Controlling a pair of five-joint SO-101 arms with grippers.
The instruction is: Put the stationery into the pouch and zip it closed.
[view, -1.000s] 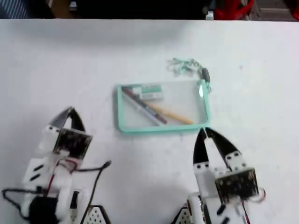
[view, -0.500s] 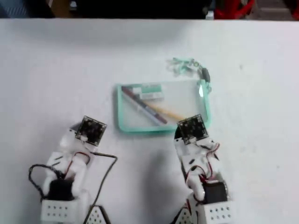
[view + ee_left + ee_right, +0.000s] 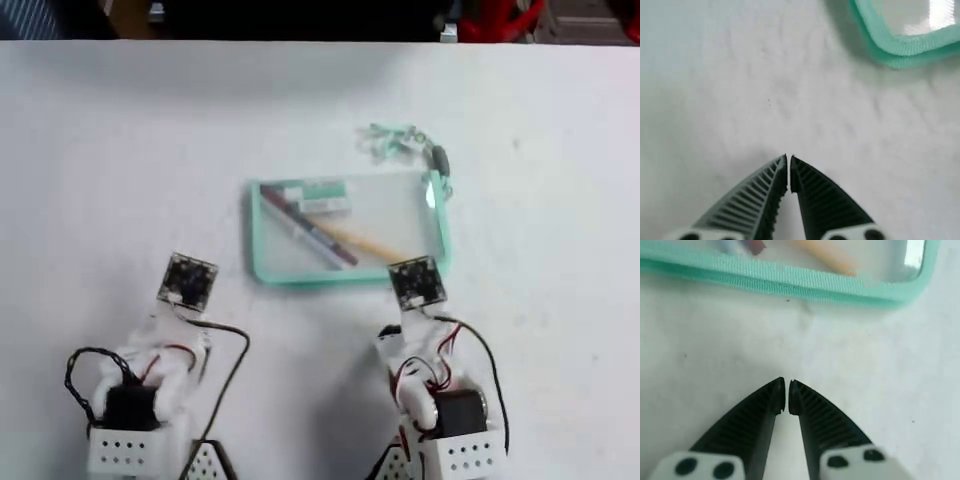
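Note:
A clear pouch with a mint-green border lies flat on the white table, with pens, a yellow pencil and an eraser inside it. Its zip pull with a charm chain trails off the far right corner. My left gripper is shut and empty over bare table, the pouch corner a short way off. My right gripper is shut and empty just short of the pouch's near edge. In the high view both arms are folded back near the front edge, wrist cameras facing down.
White table spreads wide around the pouch, with a dark edge along the back. The arm bases and loose cables sit at the front edge.
Both arms have pulled back from the pouch and folded up toward their bases. The right gripper, open one second ago, is now shut. The pouch has not moved.

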